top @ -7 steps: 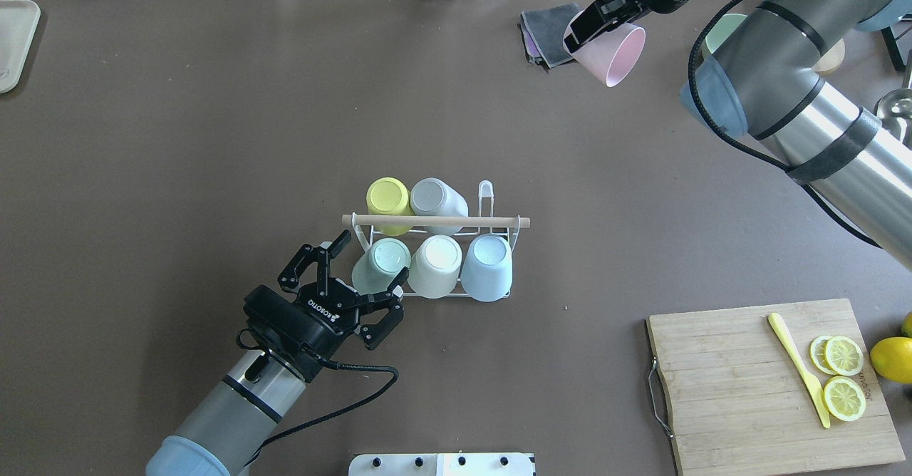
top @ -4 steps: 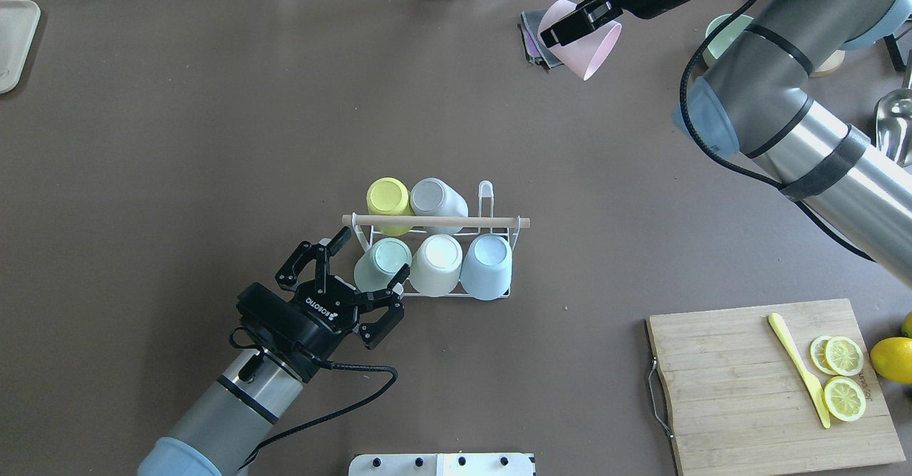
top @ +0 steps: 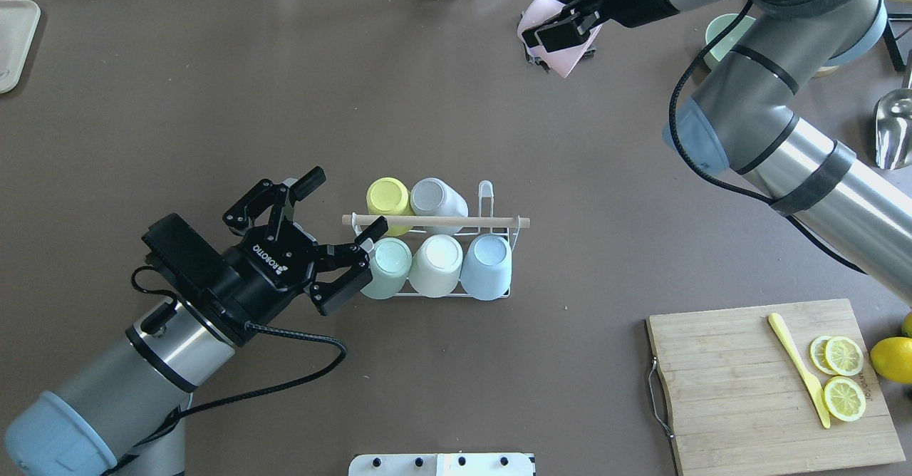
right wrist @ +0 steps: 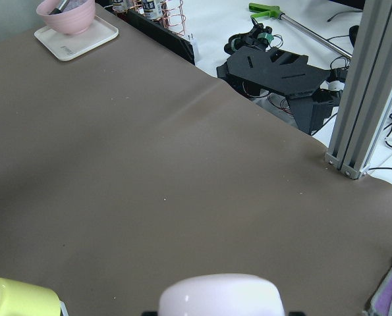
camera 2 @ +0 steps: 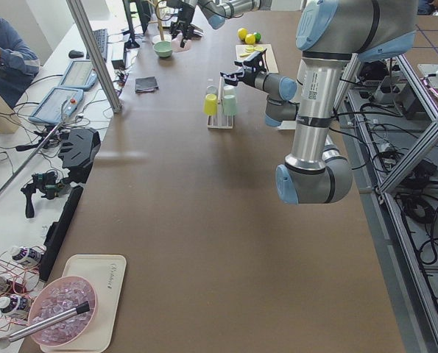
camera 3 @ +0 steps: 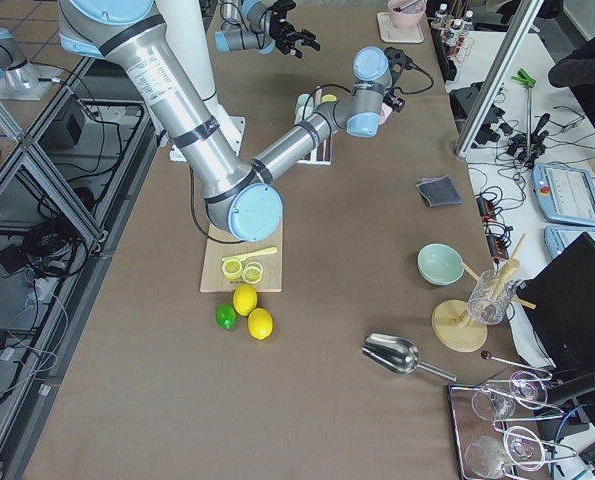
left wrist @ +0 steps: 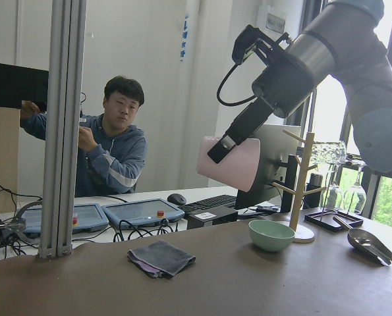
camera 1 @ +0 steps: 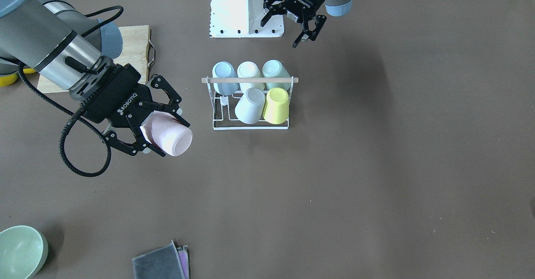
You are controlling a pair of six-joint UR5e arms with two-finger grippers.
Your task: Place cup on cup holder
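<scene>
The right fingers [top: 558, 34], clamped on the pink cup [camera 1: 167, 133], have swung it left along the far bench [top: 214, 105] edge, well apart from the holder [top: 436, 221]; its last prong [top: 485, 191] is free. The left fingers [top: 308, 181], apart and empty, have backed off the mint cup [top: 388, 266]

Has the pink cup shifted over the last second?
Yes. The pink cup, held by the right gripper, moved left in the overhead view, closer to the cup holder.
</scene>
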